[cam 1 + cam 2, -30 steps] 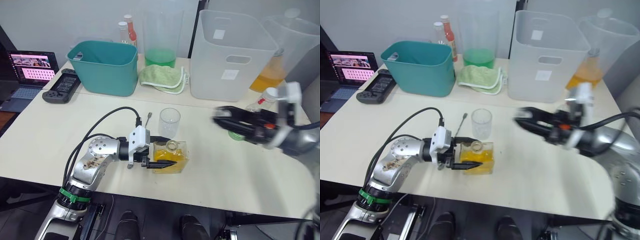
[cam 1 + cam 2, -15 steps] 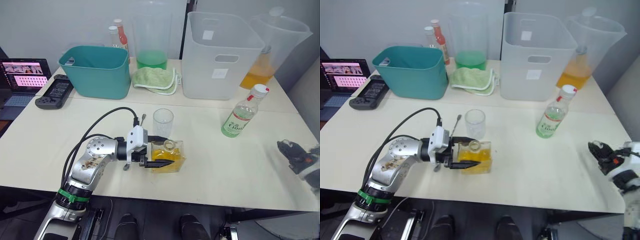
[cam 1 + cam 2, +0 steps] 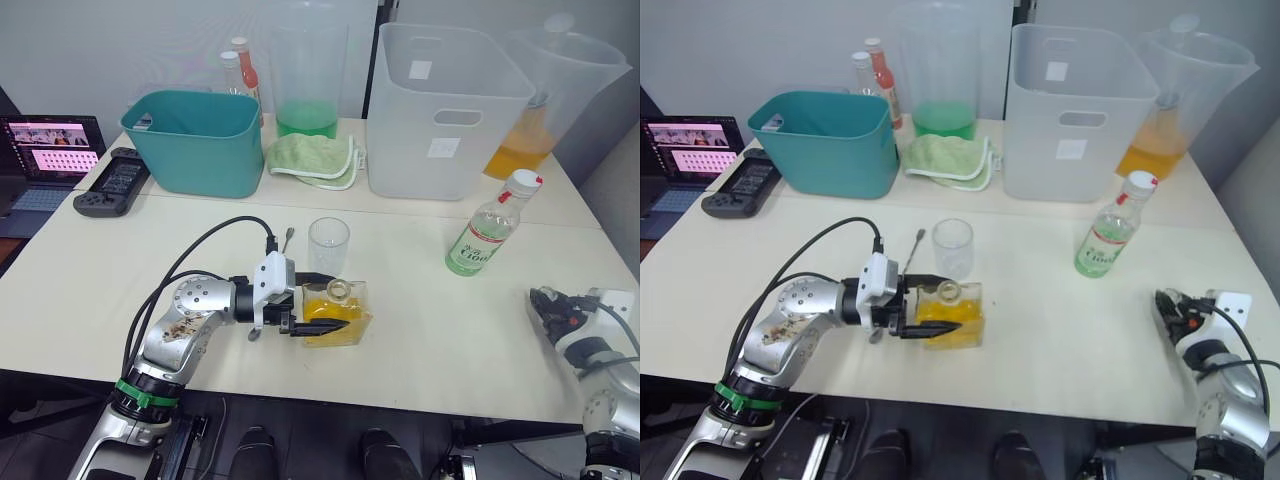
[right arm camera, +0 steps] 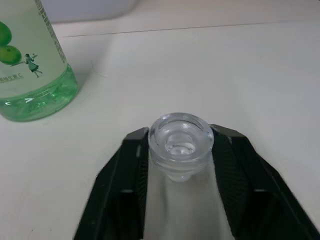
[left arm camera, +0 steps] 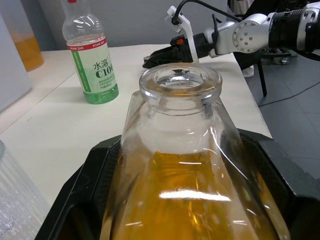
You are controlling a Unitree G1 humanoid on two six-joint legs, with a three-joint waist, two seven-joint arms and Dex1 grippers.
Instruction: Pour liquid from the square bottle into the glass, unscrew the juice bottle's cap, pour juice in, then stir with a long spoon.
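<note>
Left end effector (image 3: 322,318) is clamping the square bottle (image 3: 340,314) by its sides, bottle standing upright on the table (image 3: 420,300), neck open, yellow-orange liquid inside. Right end effector (image 4: 181,165) is sitting low at the table's right edge, pinching the clear glass stopper (image 4: 180,141) between its fingers. The glass (image 3: 328,245) is standing just behind the square bottle, looking empty. Long spoon (image 3: 285,240) is lying beside the glass, partly hidden by the left end effector. Juice bottle (image 3: 490,233) is standing well apart on the right, its cap (image 3: 523,182) still on. Progress: stopper off; both pours, uncapping and stirring are all left.
</note>
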